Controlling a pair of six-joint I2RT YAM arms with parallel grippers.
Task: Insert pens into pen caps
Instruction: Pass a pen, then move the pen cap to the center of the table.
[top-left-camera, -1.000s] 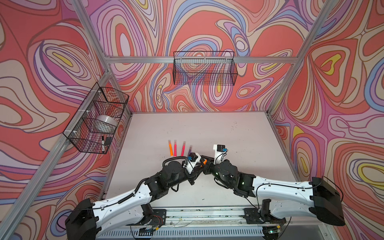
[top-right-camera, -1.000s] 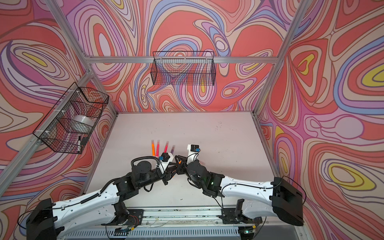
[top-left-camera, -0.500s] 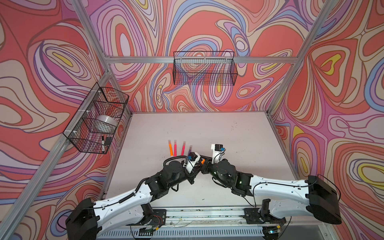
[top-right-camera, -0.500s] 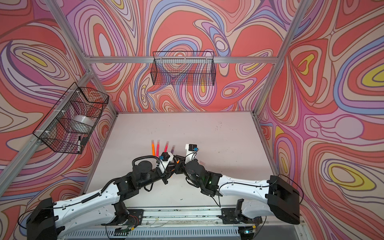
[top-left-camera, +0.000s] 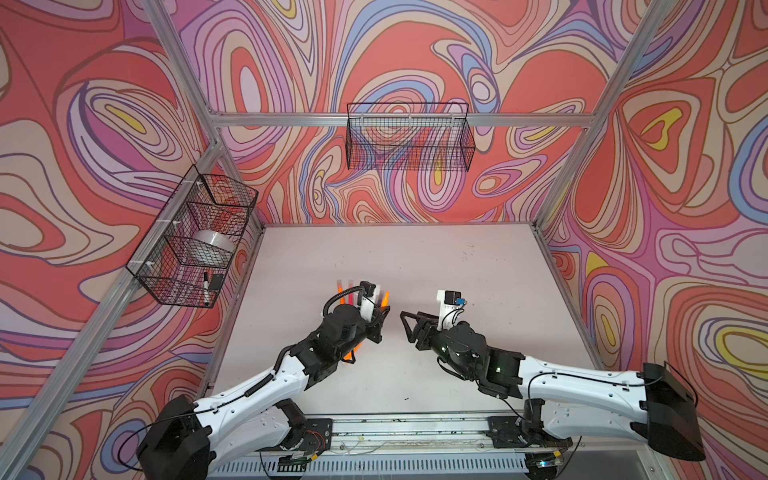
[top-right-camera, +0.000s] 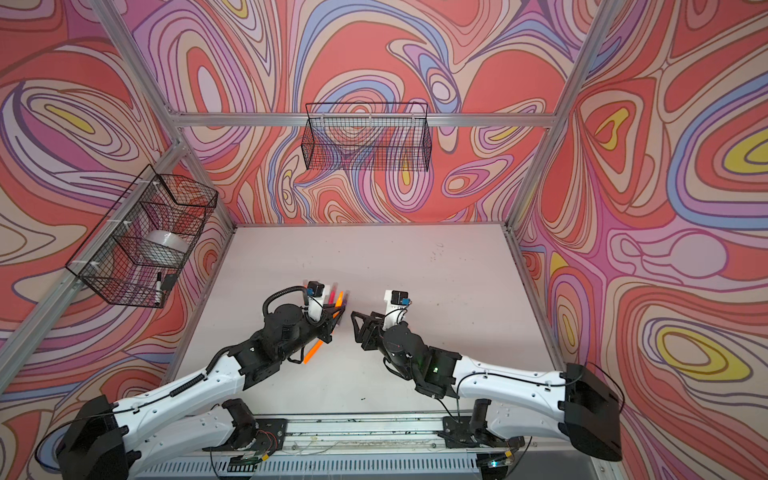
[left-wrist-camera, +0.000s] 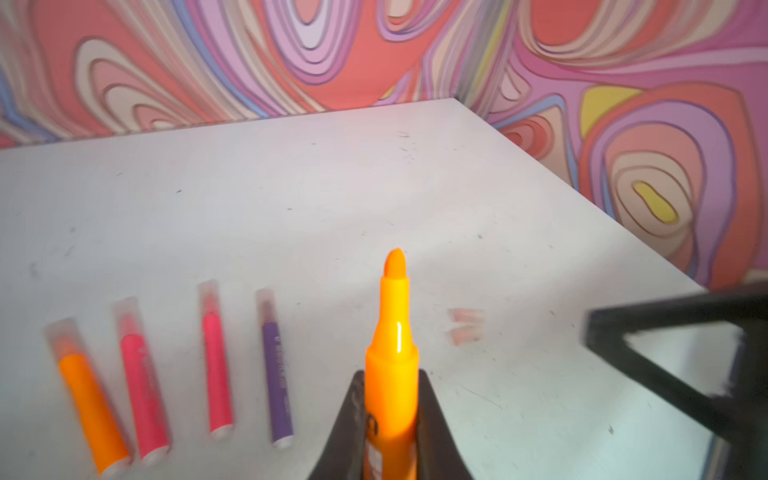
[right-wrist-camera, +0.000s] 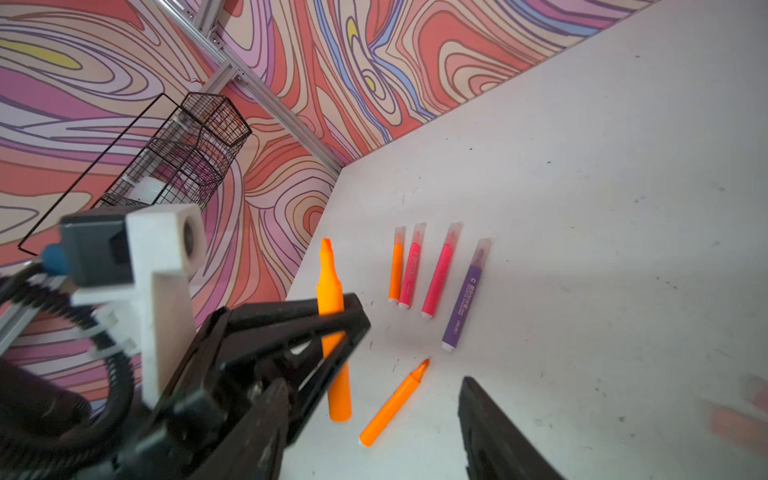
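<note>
Farthest left on the table (top-left-camera: 457, 257) lies the row of capped pens (left-wrist-camera: 217, 374): one orange, two pink and one purple, side by side. These four look finished. The left arm works just beside them, though, and a careless sweep could scatter the row or knock a cap loose.

Next comes the left gripper (left-wrist-camera: 390, 382), clenched on the held orange pen (left-wrist-camera: 392, 332) partway down its barrel. The bare felt tip points away from the wrist and is clear of the table. The barrel is smooth and round, so if a cap is pushed on off-axis the pen is likely to pivot or slide back through the jaws rather than seat.

Under that arm the loose orange pen (right-wrist-camera: 395, 403) lies uncapped on the table, near enough that the arm could roll it away if it drops.

Further right, what are probably the loose pen caps (left-wrist-camera: 465, 326) show only as pale blurred shapes on or just over the table. The blur hides how many there are and whether they lie at rest. They are nearly colourless against a pale surface and easy to misjudge, and a small tube pinched off-centre may squirt out.

Rightmost, the right gripper (top-left-camera: 406, 327) stands with its jaws spread and nothing between them, apart from the held pen. Judging by this, a cap has yet to be picked up, so the capping of this pen is not under way.
</note>
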